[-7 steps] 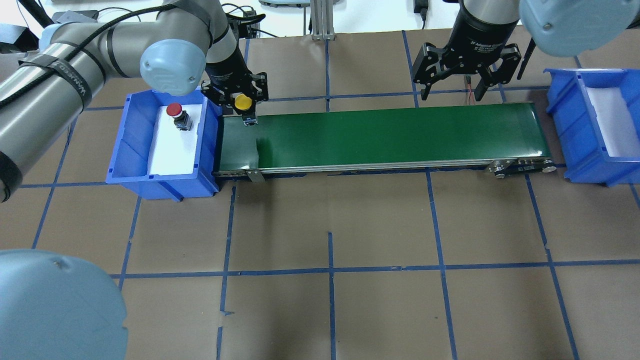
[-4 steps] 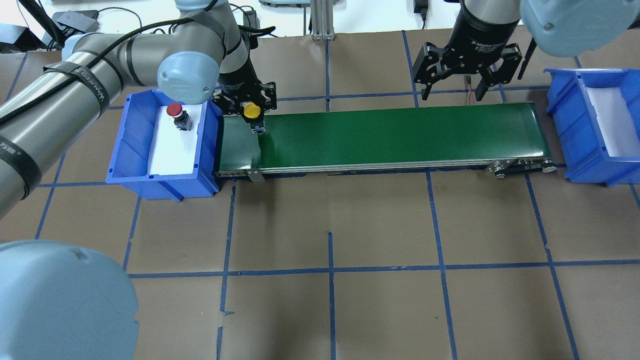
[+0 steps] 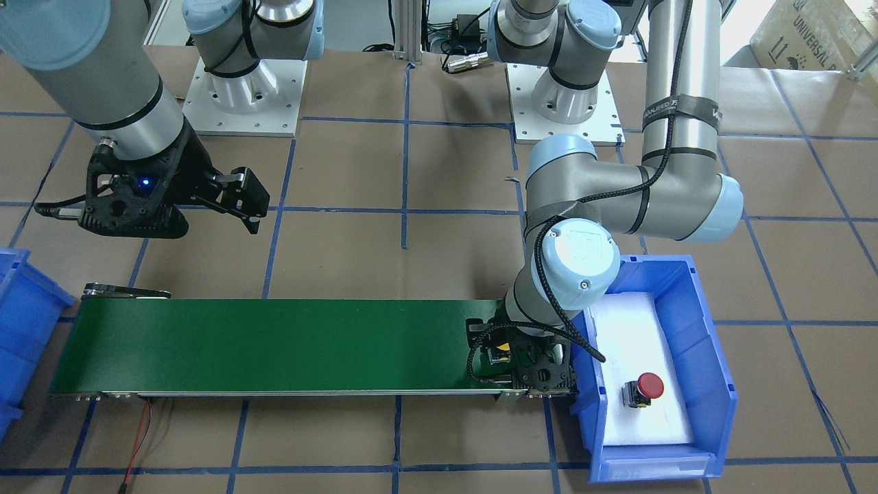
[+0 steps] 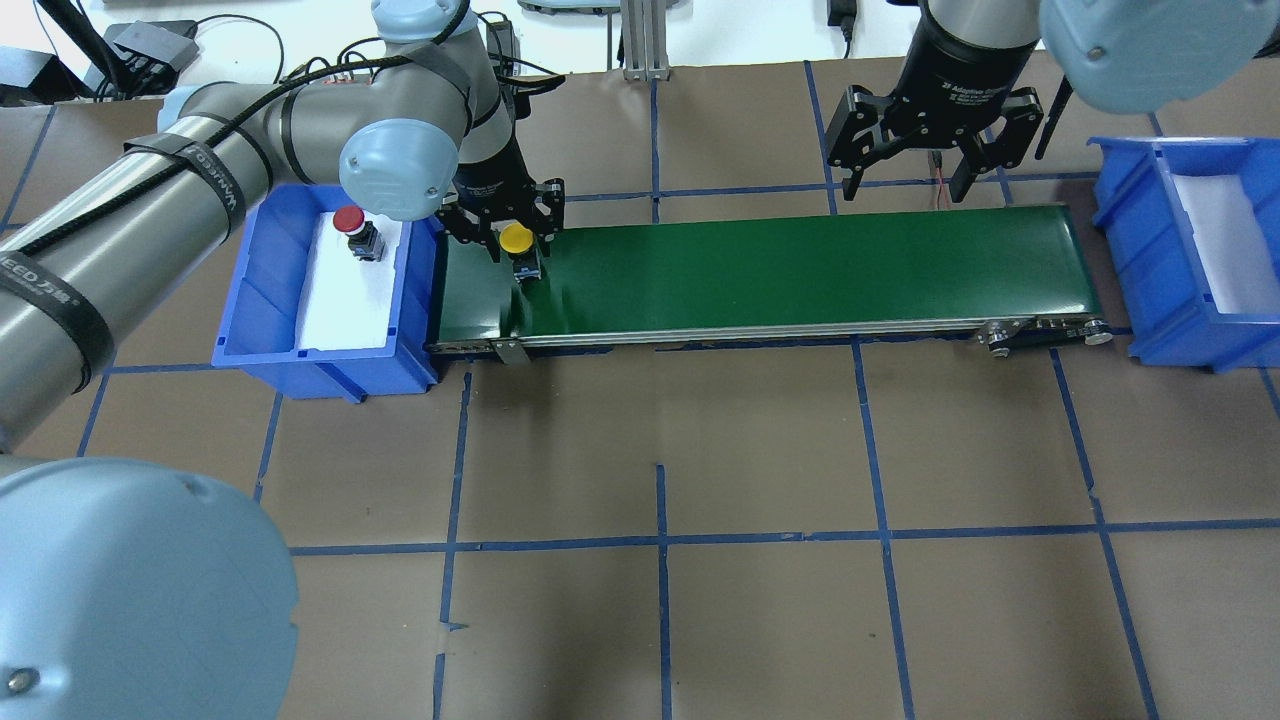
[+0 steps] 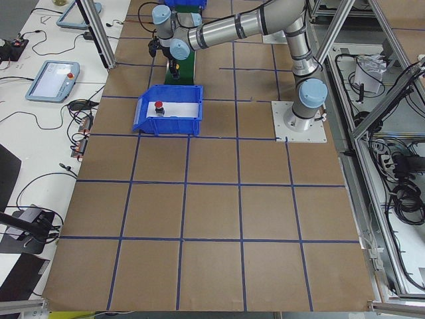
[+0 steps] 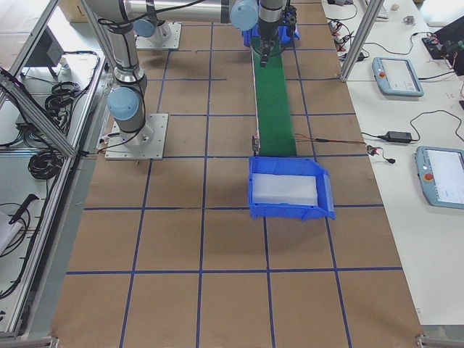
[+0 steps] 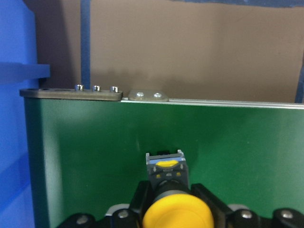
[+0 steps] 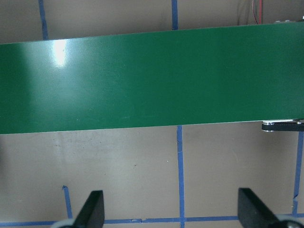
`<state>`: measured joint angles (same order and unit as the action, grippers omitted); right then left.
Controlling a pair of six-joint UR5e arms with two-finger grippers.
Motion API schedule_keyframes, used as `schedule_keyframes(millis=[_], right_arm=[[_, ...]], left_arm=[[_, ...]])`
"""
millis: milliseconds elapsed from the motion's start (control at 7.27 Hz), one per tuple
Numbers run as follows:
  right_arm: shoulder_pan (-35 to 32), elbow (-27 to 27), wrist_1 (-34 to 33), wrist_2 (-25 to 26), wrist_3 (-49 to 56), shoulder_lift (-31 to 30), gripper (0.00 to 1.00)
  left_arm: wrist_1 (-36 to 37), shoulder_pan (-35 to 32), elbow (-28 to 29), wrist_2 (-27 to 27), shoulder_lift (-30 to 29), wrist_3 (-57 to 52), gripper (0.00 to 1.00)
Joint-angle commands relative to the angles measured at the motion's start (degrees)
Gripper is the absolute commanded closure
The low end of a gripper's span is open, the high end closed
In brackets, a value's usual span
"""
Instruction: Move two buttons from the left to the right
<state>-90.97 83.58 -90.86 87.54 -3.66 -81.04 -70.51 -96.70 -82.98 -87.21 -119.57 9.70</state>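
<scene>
Left gripper (image 4: 512,246) is releasing the yellow button (image 4: 516,238), low over the conveyor belt (image 4: 800,270) at its left end, presumably for set-down (contact unclear). Red button (image 4: 349,220) sits in the bin (image 4: 250,300) off that end. Right gripper (image 4: 905,175) hangs spread by the belt's right end.

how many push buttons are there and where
2. The yellow button is being released by the left gripper at the green conveyor belt's end; the red button sits in the blue bin beside it. None looks hidden.
</scene>
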Motion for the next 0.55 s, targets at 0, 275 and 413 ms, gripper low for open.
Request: schedule_keyframes(millis=[0, 275, 413], right_arm=[[0.0, 0.0, 0.0, 0.0, 0.0, 0.1, 0.0], [0.0, 0.0, 0.0, 0.0, 0.0, 0.1, 0.0], [0.0, 0.0, 0.0, 0.0, 0.0, 0.1, 0.0]], left_arm=[[-0.1, -0.1, 1.6, -0.3, 2.2, 0.0, 0.0], [-1.5, 5.4, 6.7, -0.4, 3.0, -0.7, 0.0], [-5.2, 9.1, 8.9, -0.4, 2.3, -1.5, 0.0]])
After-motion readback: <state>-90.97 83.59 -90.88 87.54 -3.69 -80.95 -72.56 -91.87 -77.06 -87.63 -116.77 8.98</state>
